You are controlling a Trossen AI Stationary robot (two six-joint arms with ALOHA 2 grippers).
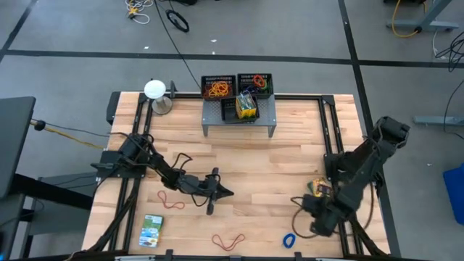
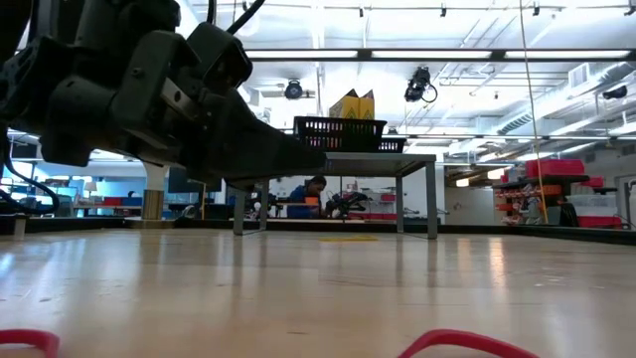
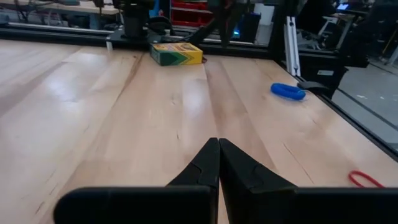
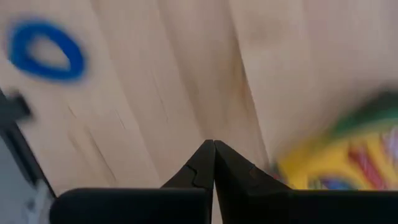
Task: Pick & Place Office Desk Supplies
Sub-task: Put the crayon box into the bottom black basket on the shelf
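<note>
My left gripper (image 1: 226,193) is shut and hovers over the table's middle; its fingers (image 3: 218,149) hold nothing. A red rubber band (image 1: 172,199) lies on the wood just left of it. My right gripper (image 1: 296,202) is shut too, low over the near right part of the table, between a blue rubber band (image 4: 46,51) and a yellow-green card box (image 4: 348,155), both lying flat on the wood. A green-white box (image 1: 151,230) and an orange band (image 1: 228,241) lie near the front edge. Two black mesh trays (image 1: 217,87) (image 1: 255,83) holding bands, and another yellow box (image 1: 246,107), sit on the shelf.
The grey perforated shelf (image 1: 239,119) stands at the far middle of the table. A white ball on a stand (image 1: 154,89) is at the far left. Black frame rails (image 1: 330,123) run along the table's sides. Bare wood lies between the two grippers. A person (image 2: 313,189) sits in the room beyond.
</note>
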